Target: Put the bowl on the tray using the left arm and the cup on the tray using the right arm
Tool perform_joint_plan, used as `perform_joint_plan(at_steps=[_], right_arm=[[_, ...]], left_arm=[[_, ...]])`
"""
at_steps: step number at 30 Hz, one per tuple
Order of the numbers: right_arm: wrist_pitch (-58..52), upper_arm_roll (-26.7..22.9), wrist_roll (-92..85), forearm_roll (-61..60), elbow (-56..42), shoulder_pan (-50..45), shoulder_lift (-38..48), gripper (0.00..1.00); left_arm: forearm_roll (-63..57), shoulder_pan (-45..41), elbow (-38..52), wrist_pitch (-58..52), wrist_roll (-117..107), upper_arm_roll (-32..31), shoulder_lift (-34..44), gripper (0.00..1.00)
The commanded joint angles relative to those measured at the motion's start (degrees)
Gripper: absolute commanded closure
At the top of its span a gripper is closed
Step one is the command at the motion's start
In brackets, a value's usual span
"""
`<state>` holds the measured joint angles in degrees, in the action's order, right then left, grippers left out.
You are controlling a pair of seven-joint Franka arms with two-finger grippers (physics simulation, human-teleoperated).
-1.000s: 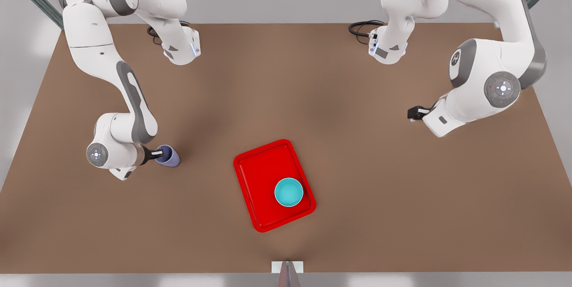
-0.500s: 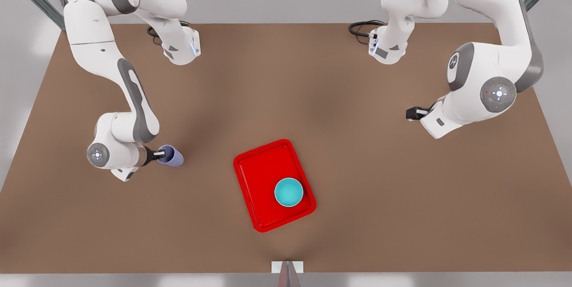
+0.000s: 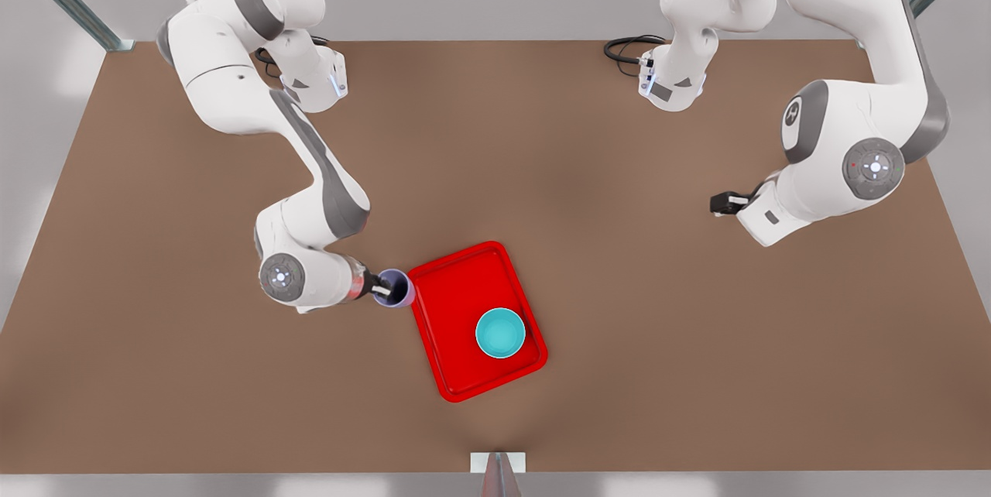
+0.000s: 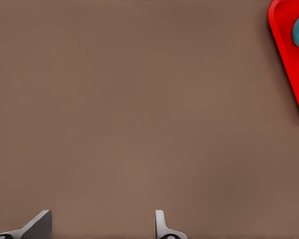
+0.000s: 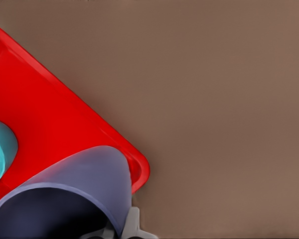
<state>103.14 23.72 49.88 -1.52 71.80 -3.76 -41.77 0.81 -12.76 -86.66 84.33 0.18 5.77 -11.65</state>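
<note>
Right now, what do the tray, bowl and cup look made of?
Simulator renders, so hedged. Tray: glossy red, probably moulded plastic; its rim catches highlights. Bowl: smooth teal, satin sheen, plastic or glazed ceramic. Cup, shut in the right gripper: matte lilac, thin-walled, likely plastic. The left gripper waits open.

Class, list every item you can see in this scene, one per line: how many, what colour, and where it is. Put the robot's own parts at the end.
tray: one, bright red, on the table near its middle.
bowl: one, teal, on the tray, at its corner toward the front view's right.
cup: one, lilac, held at the tray's edge on the front view's left.
table: one, brown, under everything.
right gripper: one, black, shut on the cup's rim.
left gripper: one, black, open, waiting above bare table on the front view's right.
</note>
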Motion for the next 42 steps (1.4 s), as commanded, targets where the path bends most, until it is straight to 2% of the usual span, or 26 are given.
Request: perform_joint_plan(at_steps=[1, 6, 15, 16, 17, 19, 20, 21, 22, 30, 33, 34, 35, 36, 37, 38, 39, 40, 42], right_arm=[[0.2, -0.1, 1.6, -2.2, -1.6, -1.0, -1.2, 0.79], [8.2, 0.0, 2.0, -2.9, -3.2, -4.8, -5.0, 0.79], [8.7, -0.1, -6.9, -1.8, -0.4, -6.9, -5.5, 0.79], [8.4, -0.1, -9.0, 0.4, 0.7, -7.0, -5.4, 0.69], [8.1, -0.1, -9.1, 0.4, 0.7, -7.0, -5.4, 0.65], [8.1, -0.1, -9.2, 0.5, 0.8, -7.0, -5.5, 0.6], [8.6, -0.1, -8.8, 0.3, 0.7, -7.0, -5.6, 0.45], [8.8, -0.1, -8.2, 0.2, 0.7, -7.0, -5.6, 0.04], [8.9, -0.1, -8.2, 0.2, 0.7, -7.0, -5.6, 0.0], [8.8, -0.2, -8.4, 0.2, 0.6, -7.0, -5.6, 0.0], [7.8, -1.0, -8.4, 0.7, 0.0, -5.3, -4.1, 0.0], [1.9, -1.3, -8.8, 3.7, 0.0, -2.9, 0.4, 0.0], [-7.0, -1.4, -9.2, 10.1, 1.8, -1.2, 9.3, 0.0], [-9.4, -1.1, -12.9, 10.1, 3.3, 3.0, 14.9, 0.0], [-11.3, -1.0, -19.6, 9.8, 9.0, 7.8, 22.9, 0.0], [-11.0, -4.5, -24.2, 7.1, 15.8, 8.6, 31.5, 0.0], [-11.4, -8.9, -29.0, 6.0, 17.9, 7.9, 33.8, 0.0], [-11.9, -14.8, -32.2, 5.9, 17.9, 4.4, 33.3, 0.0], [-11.9, -22.7, -39.9, 3.2, 17.2, 1.2, 32.4, 0.0]], left_arm=[[0.1, 0.0, 0.0, 0.0, 0.0, 0.0, 0.1, 0.0], [0.0, 0.0, 0.0, 0.0, 0.0, 0.0, 0.0, 0.0], [0.0, 0.0, 0.0, -0.3, 0.0, 0.1, -0.1, 0.0], [0.0, 0.0, -0.1, -0.2, 0.1, 0.1, -0.1, 0.0], [0.0, 0.0, -0.1, -0.2, 0.1, 0.1, -0.1, 0.0], [0.0, 0.1, -0.1, -0.1, 0.1, 0.4, -0.2, 0.0], [0.0, 0.1, -0.1, 0.0, 0.1, 0.6, -0.2, 0.0], [0.1, 0.1, -0.1, 0.0, 0.1, 0.5, -0.3, 0.0], [0.0, 0.1, -0.1, 0.0, 0.1, 0.6, -0.3, 0.0], [0.1, 0.0, 0.1, -0.3, 0.0, 0.6, -0.3, 0.0], [0.1, 0.0, 2.7, -0.5, -0.9, 0.4, -2.2, 0.0], [0.1, 0.0, 2.7, -0.6, -0.9, 0.4, -2.4, 0.0], [0.2, 0.0, 2.8, -0.7, -0.9, 0.4, -2.5, 0.0], [0.5, 0.0, 2.9, -0.7, -0.9, 0.4, -2.5, 0.0], [0.6, 0.0, 2.9, -1.1, -0.9, 0.4, -2.5, 0.0], [0.7, 0.0, 3.0, -1.1, -0.9, 0.4, -2.5, 0.0], [0.8, 0.0, 3.0, -1.1, -0.8, 0.4, -2.5, 0.0], [0.8, 0.0, 2.9, -1.2, -0.8, 0.4, -2.5, 0.0], [0.9, 0.0, 2.9, -1.3, -0.8, 0.4, -2.5, 0.0]])
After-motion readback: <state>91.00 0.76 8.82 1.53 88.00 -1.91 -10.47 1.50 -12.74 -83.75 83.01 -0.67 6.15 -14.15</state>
